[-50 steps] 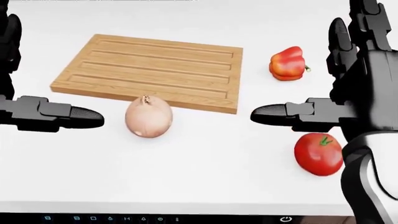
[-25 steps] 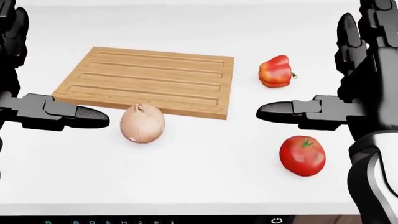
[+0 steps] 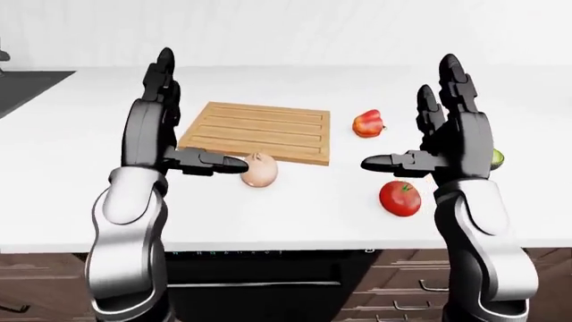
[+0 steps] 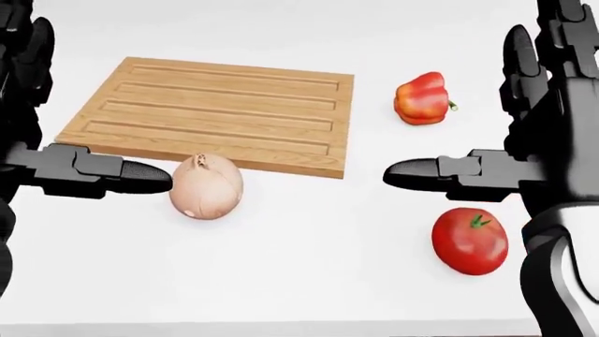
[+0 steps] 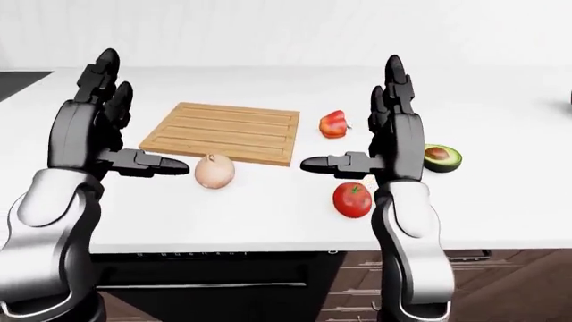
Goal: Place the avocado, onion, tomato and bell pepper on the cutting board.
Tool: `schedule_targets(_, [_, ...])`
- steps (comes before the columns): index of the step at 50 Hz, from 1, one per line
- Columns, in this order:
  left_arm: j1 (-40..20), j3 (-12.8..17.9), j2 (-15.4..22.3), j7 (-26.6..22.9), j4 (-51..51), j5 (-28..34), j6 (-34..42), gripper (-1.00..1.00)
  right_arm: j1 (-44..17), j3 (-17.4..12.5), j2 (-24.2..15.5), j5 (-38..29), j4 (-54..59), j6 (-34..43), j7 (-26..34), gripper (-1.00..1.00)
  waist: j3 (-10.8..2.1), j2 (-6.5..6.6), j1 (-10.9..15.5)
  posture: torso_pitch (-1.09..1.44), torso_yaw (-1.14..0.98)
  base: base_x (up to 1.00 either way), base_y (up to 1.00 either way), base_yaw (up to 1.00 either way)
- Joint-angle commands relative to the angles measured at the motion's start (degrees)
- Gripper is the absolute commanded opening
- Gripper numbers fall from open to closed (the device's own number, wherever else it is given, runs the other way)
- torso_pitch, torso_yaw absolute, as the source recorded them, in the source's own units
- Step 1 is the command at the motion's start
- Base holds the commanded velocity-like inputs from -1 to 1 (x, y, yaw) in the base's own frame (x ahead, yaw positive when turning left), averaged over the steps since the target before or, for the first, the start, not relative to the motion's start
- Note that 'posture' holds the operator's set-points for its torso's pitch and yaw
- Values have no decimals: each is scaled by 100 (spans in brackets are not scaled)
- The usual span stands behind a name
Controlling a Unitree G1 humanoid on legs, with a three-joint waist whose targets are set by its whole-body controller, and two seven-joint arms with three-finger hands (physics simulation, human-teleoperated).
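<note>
1. My head view held only the wooden cutting board [image 4: 211,112], the onion [image 4: 206,187], the tomato [image 4: 470,240] and the red bell pepper [image 4: 423,97]; the avocado lay outside it.
2. My right-eye view alone showed the halved avocado [image 5: 442,157] in full, pit up, on the white counter [image 5: 268,208] just right of my right hand; in the left-eye view only a green sliver showed past that hand.
3. My left hand [image 3: 156,127] stood raised with its fingers spread: two pointed up, the thumb level toward the view's right. It gripped nothing.
4. In the head view the left thumb tip came up against the onion's left side; I could not tell whether they touched.
5. My right hand [image 5: 393,137] mirrored it, fingers splayed, thumb pointed left, empty, above the tomato.
6. The board carried nothing. The onion sat just off its lower edge in the head view, near the left half.
7. The bell pepper lay to the right of the board's upper right corner, apart from it; the tomato lay well below the pepper, nearer the counter's lower edge.
8. Bare counter ran between the onion and the tomato, and between the pepper and the board.
9. In the eye views, dark drawers [image 3: 393,288] showed beneath the counter edge.
</note>
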Motion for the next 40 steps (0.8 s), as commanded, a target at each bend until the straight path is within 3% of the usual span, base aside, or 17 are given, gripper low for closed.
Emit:
schedule_targets(1, [-148,12,47,78,-173,-21,-186,100,-145,-35,-46,-1,-216,-159,13,100,-133,-13,4,0,0,0,0,0])
schedule_targets(17, [-322,-712,-449,-85,-111,353,-202,100,-218,-79,-98,41,-230,-124,-9,100,-106,-62,13,0,0,0,0,0])
schedule_targets(19, [-105,-1128,-594,-143,-12,744,-418,100,-186,-45,-70,25,-185,-197,-6,100,-103,-67,15,0,0,0,0,0])
schedule_targets(21, [51,-1345,-800,-114,41,1169,-601,100,-167,-41,-55,23,-156,-235,3,100,-103,-82,21,0,0,0,0,0])
schedule_targets(23, [-116,-1245,-906,-22,77,1560,-572,100,-156,-52,-62,19,-164,-235,13,100,-116,-95,27,0,0,0,0,0])
schedule_targets(27, [-199,-1539,-1339,79,-66,2290,-7,100,-69,-21,-14,-18,-94,-377,27,100,-116,-120,14,0,0,0,0,0])
schedule_targets(30, [-47,-1804,-1524,398,300,2663,-579,100,-46,-12,20,-2,-77,-417,28,100,-105,-143,16,0,0,0,0,0])
schedule_targets(35, [-253,-1782,-1740,469,563,3382,-639,100,38,-60,-1,8,-149,-407,48,100,-145,-159,29,0,0,0,0,0])
schedule_targets(40, [-394,-1749,-1904,442,786,3468,-588,100,16,-46,4,12,-148,-394,46,100,-144,-176,18,0,0,0,0,0])
